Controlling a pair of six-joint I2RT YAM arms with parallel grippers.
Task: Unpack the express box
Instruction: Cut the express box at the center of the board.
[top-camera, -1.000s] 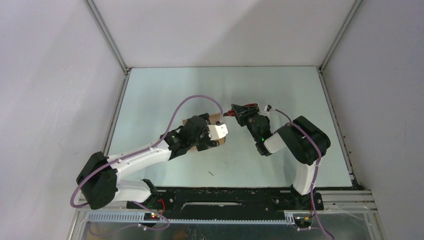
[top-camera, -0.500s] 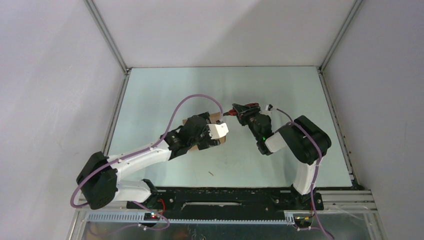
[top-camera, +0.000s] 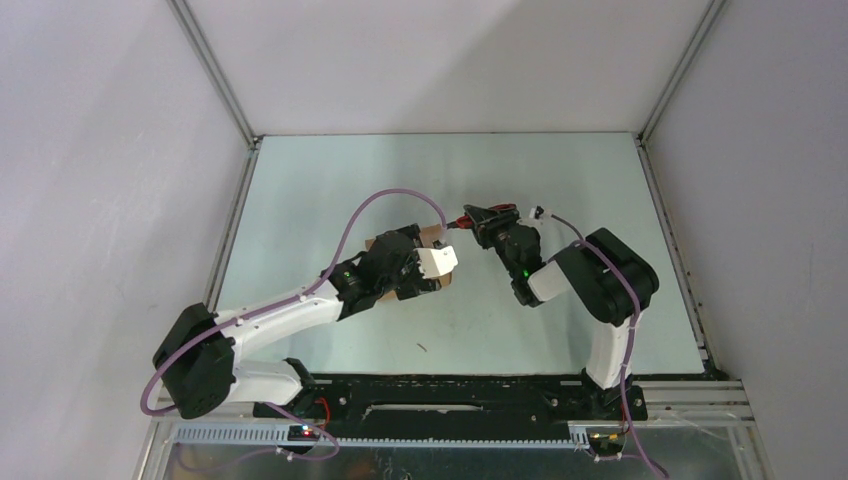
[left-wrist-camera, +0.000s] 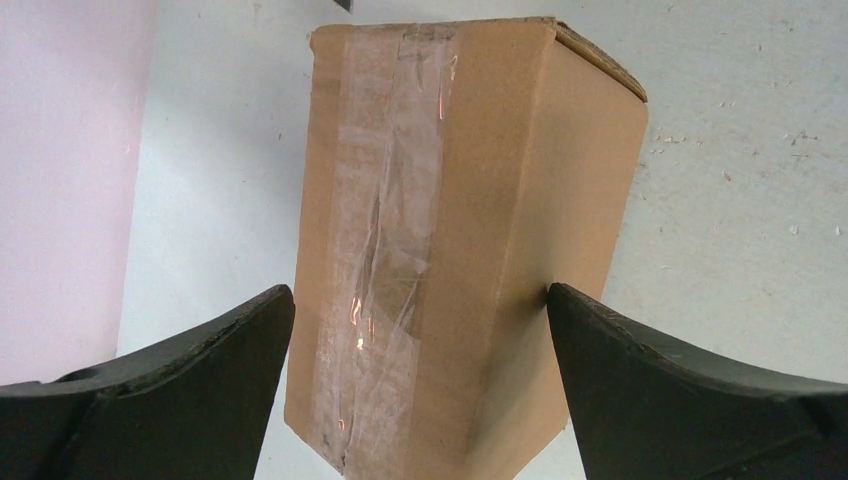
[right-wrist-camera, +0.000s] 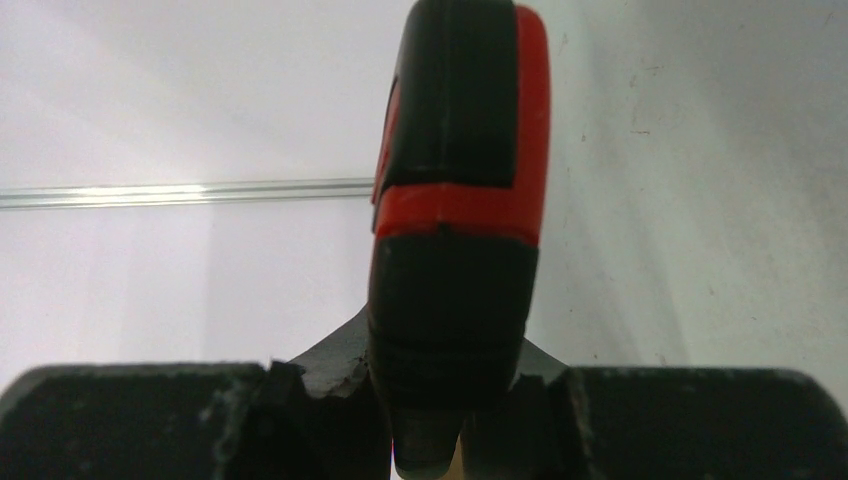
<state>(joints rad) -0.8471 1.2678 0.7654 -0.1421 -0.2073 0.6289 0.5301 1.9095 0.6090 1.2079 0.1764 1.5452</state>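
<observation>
The express box (left-wrist-camera: 450, 180) is a brown carton with clear tape down one face. It stands between my left gripper's fingers (left-wrist-camera: 420, 300), which are wide open. In the top view the box (top-camera: 440, 262) shows a white face on top, mid-table, with my left gripper (top-camera: 420, 268) open around it. My right gripper (right-wrist-camera: 445, 400) is shut on the red-and-black utility knife (right-wrist-camera: 455, 200). In the top view my right gripper (top-camera: 492, 228) holds the knife (top-camera: 476, 216) just right of the box, its tip pointing toward the box's far top corner.
The pale green table (top-camera: 330, 190) is enclosed by white walls and aluminium rails (top-camera: 215, 75). A purple cable (top-camera: 385, 196) arcs over the left arm. A small dark speck (top-camera: 423, 347) lies near the front edge.
The right gripper with the knife has shifted slightly left and away, closer to the box. The left gripper and box have hardly moved.
</observation>
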